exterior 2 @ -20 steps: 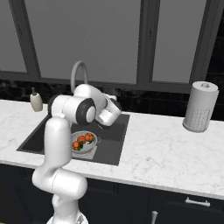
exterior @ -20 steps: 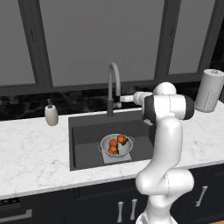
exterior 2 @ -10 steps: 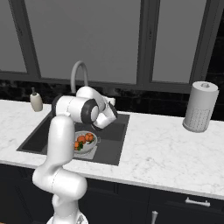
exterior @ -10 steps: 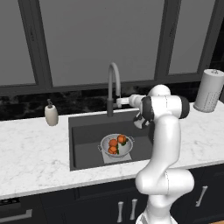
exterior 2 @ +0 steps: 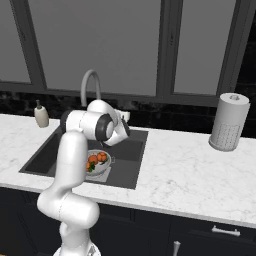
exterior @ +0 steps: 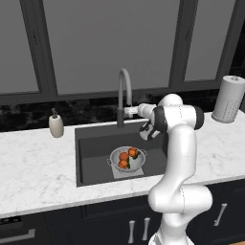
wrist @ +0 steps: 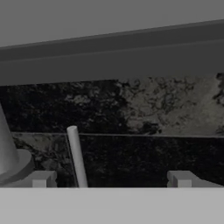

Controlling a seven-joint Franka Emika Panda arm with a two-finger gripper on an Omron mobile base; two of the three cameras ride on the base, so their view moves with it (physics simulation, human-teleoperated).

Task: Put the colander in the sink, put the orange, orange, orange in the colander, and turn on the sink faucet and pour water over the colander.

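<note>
The shiny colander [exterior: 127, 159] [exterior 2: 95, 166] sits on the floor of the dark sink [exterior: 93, 146] [exterior 2: 47, 152], right of middle. Three oranges [exterior: 124, 156] [exterior 2: 93, 160] lie inside it. Behind the basin rises the sink faucet [exterior: 125, 93] [exterior 2: 90, 86], arched, with no water running. My gripper [exterior: 130, 111] [exterior 2: 124, 116] [wrist: 111, 179] is level with the faucet's stem, just right of it, open and empty. In the hand view the thin grey lever [wrist: 77, 157] stands between my fingertips [wrist: 41, 178], close to the left one, with the faucet's base [wrist: 11, 159] at the far left.
A beige soap dispenser [exterior: 56, 125] [exterior 2: 41, 114] stands on the marble counter [exterior: 33, 167] left of the sink. A paper towel roll [exterior: 228, 99] [exterior 2: 229, 121] stands far right. Dark backsplash [wrist: 144, 105] and windows rise close behind the faucet.
My hand has swung left and back toward the faucet stem, jaws kept wide. Colander and oranges have not moved.
</note>
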